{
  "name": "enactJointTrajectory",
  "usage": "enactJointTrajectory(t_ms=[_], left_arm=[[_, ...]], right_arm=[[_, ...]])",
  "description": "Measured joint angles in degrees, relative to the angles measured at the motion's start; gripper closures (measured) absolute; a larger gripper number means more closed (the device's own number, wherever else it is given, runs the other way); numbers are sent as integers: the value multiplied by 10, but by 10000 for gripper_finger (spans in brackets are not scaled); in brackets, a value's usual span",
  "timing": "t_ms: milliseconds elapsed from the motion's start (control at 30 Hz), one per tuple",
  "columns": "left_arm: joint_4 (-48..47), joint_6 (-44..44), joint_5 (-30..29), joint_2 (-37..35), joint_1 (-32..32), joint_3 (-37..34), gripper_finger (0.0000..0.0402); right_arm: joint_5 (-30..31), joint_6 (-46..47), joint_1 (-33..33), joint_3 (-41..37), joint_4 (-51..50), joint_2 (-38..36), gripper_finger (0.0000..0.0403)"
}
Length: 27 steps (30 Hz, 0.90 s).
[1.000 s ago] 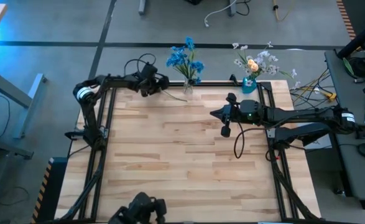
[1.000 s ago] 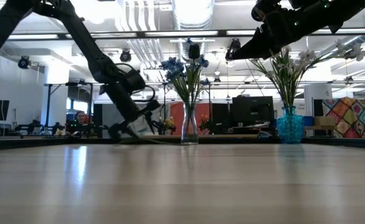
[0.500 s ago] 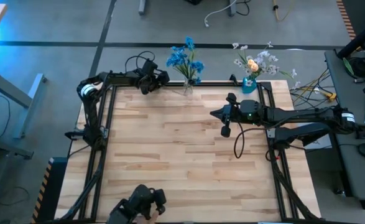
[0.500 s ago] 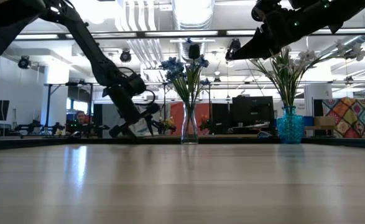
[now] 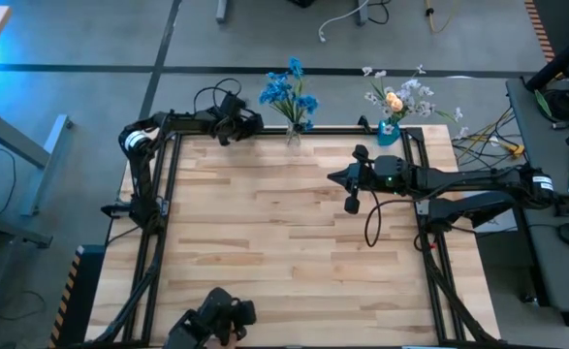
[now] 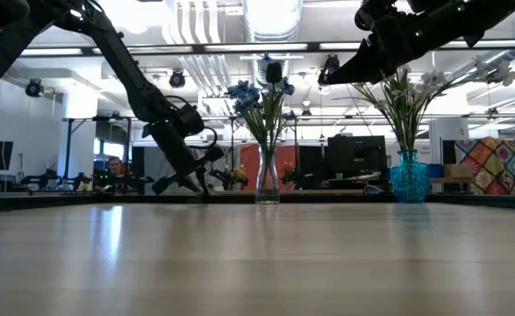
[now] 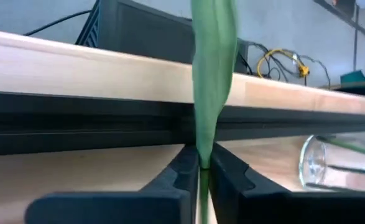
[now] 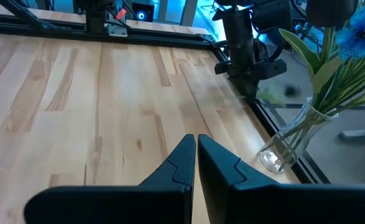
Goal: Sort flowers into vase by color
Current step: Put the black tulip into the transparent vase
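Pale wooden planks make up the worktop (image 5: pixel 284 242), ringed by a dark frame, with an open workshop hall beyond. At its far edge stand a clear glass vase (image 5: pixel 293 136) holding blue flowers (image 5: pixel 287 92) and, further along, a blue vase (image 5: pixel 388 131) with white and yellow-orange flowers (image 5: pixel 400 97). The left tool (image 7: pixel 199 167) sits at the far edge just beside the clear vase, its jaws pressed together on a green stem (image 7: pixel 212 68), pinching it low down so that the leaf rises above the fingers. The right tool (image 8: pixel 196 149) hangs above the middle of the worktop, pressed together and holding nothing. To do this step well, the left arm should probably lift the stem clear of the frame rail, keep it upright, and bring its lower end over the mouth of the matching vase before letting go, taking care not to brush the blooms already standing there. The blossom on the gripped stem is cut off in the left wrist view and too small to make out from overhead, so its colour cannot be told.
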Motion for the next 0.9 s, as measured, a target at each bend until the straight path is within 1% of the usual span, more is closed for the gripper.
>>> enactJointTrajectory(t_ms=[33,133,267,367,500,600,700,833,900], left_arm=[[-3,7,2,0,0,0,394],[-22,33,7,-3,1,-1,388],[-73,94,5,-19,-7,-2,391],[-98,149,-13,-42,-25,-7,399],[-91,214,-43,-86,-51,-26,399],[-57,248,-73,-135,-68,-59,400],[13,263,-80,-195,-83,-112,401],[151,267,-76,-281,-105,-209,401],[229,287,-54,-315,-118,-257,401]], right_arm=[[0,0,0,0,0,0,390],[0,0,0,0,0,0,390],[0,1,0,0,-2,0,390],[0,2,0,0,-5,0,390],[0,2,0,-1,-4,0,390],[1,2,0,-2,-4,0,390],[2,-1,0,-5,-4,0,390],[2,-5,0,-13,2,0,390],[2,-5,0,-22,18,0,390]])
